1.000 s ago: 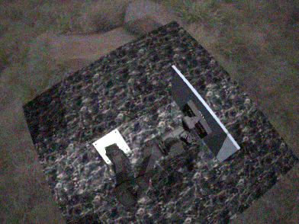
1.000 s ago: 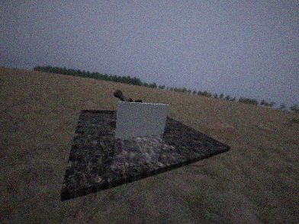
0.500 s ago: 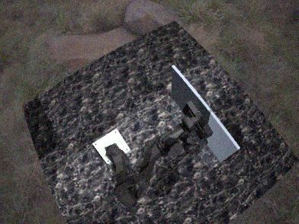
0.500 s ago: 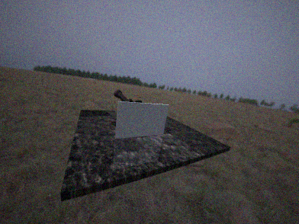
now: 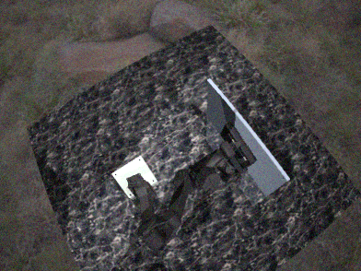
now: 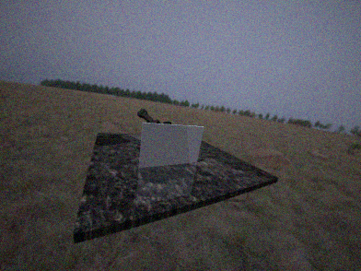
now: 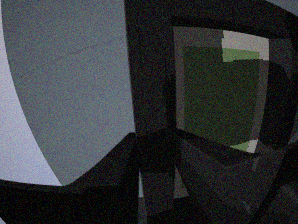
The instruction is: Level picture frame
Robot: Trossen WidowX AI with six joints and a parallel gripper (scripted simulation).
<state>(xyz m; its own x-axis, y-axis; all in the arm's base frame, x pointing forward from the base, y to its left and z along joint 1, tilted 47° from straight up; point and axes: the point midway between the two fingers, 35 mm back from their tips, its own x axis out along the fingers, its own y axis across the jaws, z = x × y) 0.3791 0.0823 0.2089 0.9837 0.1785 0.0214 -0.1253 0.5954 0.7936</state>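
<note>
The picture frame point(image 7: 150, 65) fills much of the wrist view: a dark border around a pale mat and a green picture, partly lit and partly in shadow. It is against the wall panel point(image 7: 65, 85) point(image 5: 272, 175). My gripper point(image 7: 152, 137) point(image 5: 236, 148) is shut on the frame's near side bar, one finger on each side of it. In the top view, gripper and frame run together as one dark shape beside the wall. The exterior view shows only the back of the wall point(image 6: 170, 145), which hides the frame. The screw and notched strip are hidden. I cannot tell how level the frame is.
The wall panel stands upright on a dark marbled table top point(image 5: 115, 106) point(image 6: 110, 194). The arm point(image 5: 181, 184) reaches to the wall from its base, near a white plate point(image 5: 138, 162) with small dark dots. Part of the arm point(image 6: 145, 114) shows above the wall in the exterior view.
</note>
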